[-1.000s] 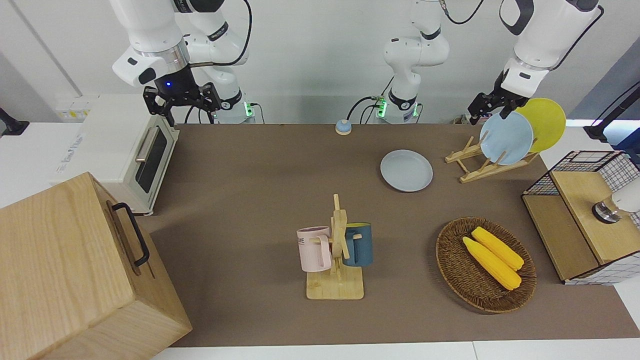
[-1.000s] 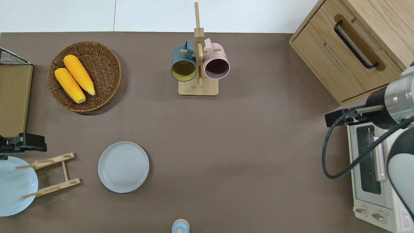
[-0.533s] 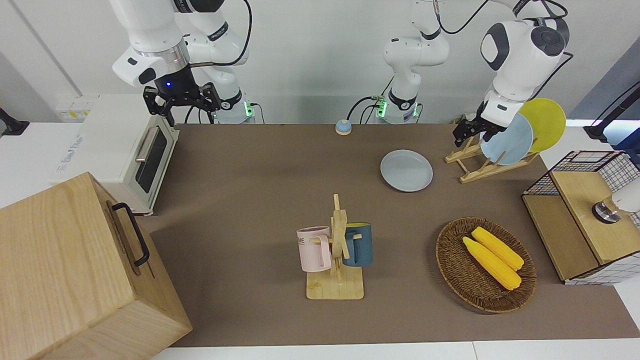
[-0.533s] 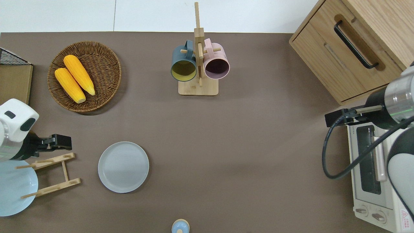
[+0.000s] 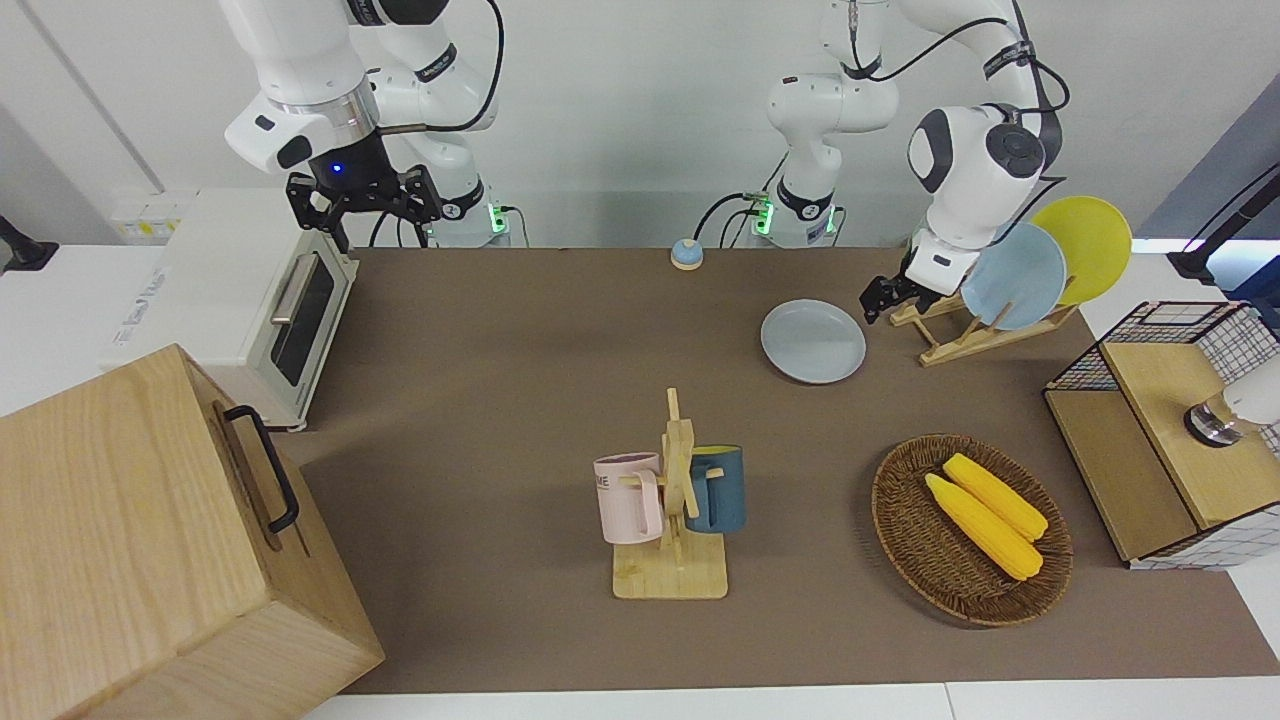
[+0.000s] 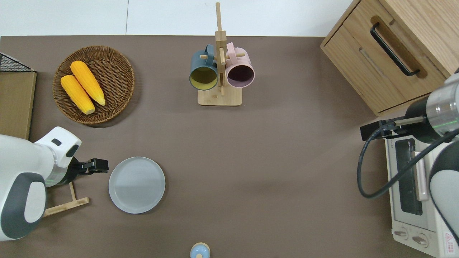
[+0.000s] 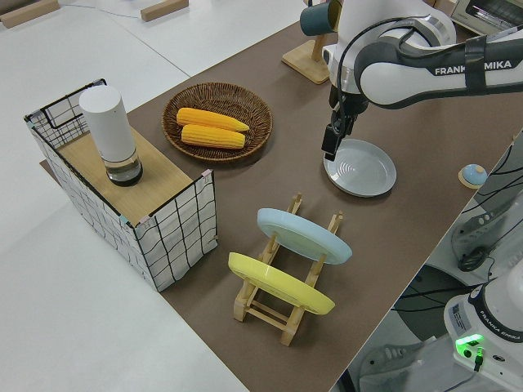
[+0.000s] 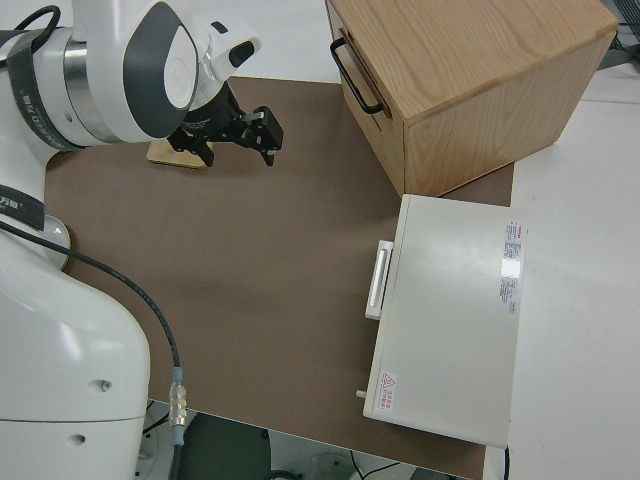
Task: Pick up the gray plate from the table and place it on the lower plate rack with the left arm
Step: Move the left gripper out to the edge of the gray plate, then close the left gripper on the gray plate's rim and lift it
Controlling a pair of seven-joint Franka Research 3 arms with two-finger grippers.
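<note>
Approaching gray plate point(image 6: 137, 185), nothing grasped

Plate lay flat on table point(image 6: 272, 157) beside lower plate rack point(image 5: 945, 335); my left gripper point(image 6: 96, 166) hovered just off its rim, fingers fully open; flat plate could slide or slip from a shallow rim pinch

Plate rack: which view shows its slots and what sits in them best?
The left side view: the plate rack shows whole, holding the light blue plate and yellow plate. The front view shows it partly covered by plates; overhead, the arm hides most; the right side view lacks it.
</note>
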